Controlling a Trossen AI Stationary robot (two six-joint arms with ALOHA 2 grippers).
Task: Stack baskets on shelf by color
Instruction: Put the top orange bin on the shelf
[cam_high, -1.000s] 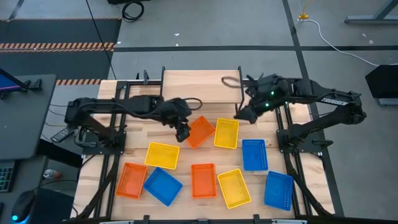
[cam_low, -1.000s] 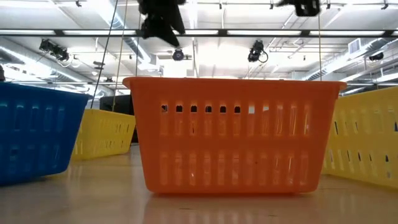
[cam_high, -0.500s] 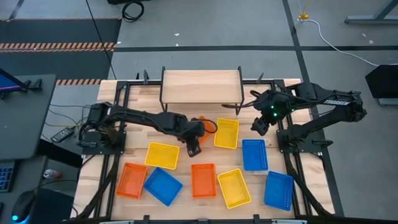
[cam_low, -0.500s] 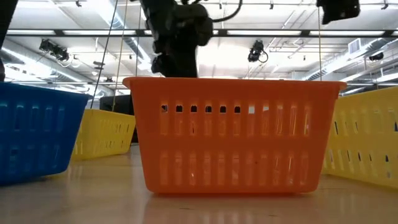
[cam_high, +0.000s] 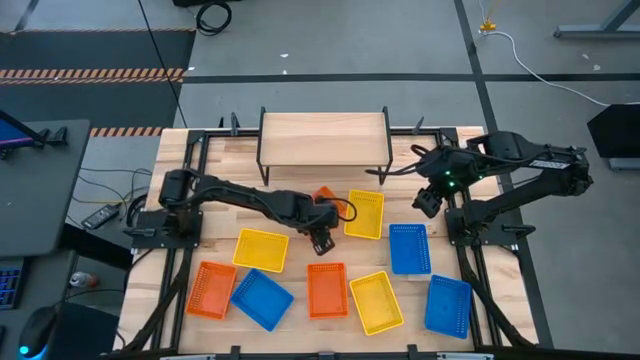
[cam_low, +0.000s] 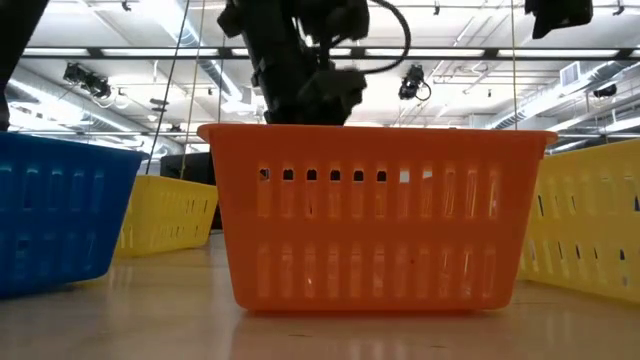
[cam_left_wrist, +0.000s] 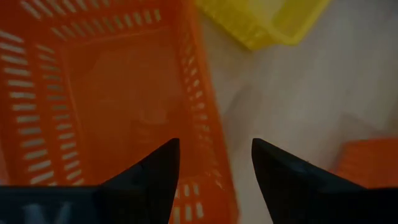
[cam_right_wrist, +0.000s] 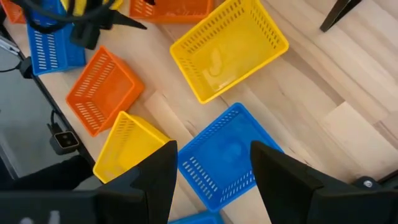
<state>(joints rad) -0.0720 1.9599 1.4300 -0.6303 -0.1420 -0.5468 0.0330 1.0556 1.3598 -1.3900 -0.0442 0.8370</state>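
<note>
Nine baskets lie on the tabletop in front of the shelf (cam_high: 323, 138), three of each colour. My left gripper (cam_high: 320, 243) hangs open, pointing steeply down over an orange basket (cam_left_wrist: 106, 112) just in front of the shelf. The arm hides most of this basket (cam_high: 322, 193) in the high view. In the left wrist view one long wall (cam_left_wrist: 202, 124) runs between the two fingers, and I cannot tell any touch. My right gripper (cam_high: 428, 203) is open and high above the table's right side, over a blue basket (cam_right_wrist: 227, 155) and a yellow one (cam_right_wrist: 227, 50).
Yellow baskets (cam_high: 260, 250) (cam_high: 365, 213) flank my left gripper. An orange basket (cam_high: 327, 290) sits just in front of it and fills the low view (cam_low: 375, 215). Along the front edge are an orange (cam_high: 210, 290), blue (cam_high: 262, 298), orange, yellow (cam_high: 375, 300) and blue (cam_high: 448, 305) basket.
My left gripper has come down, moving toward the table's right and near edges across the orange basket by the shelf, staying open. My right gripper has drawn back from the shelf's right end toward the table's right edge and tipped further down. No basket has visibly moved.
</note>
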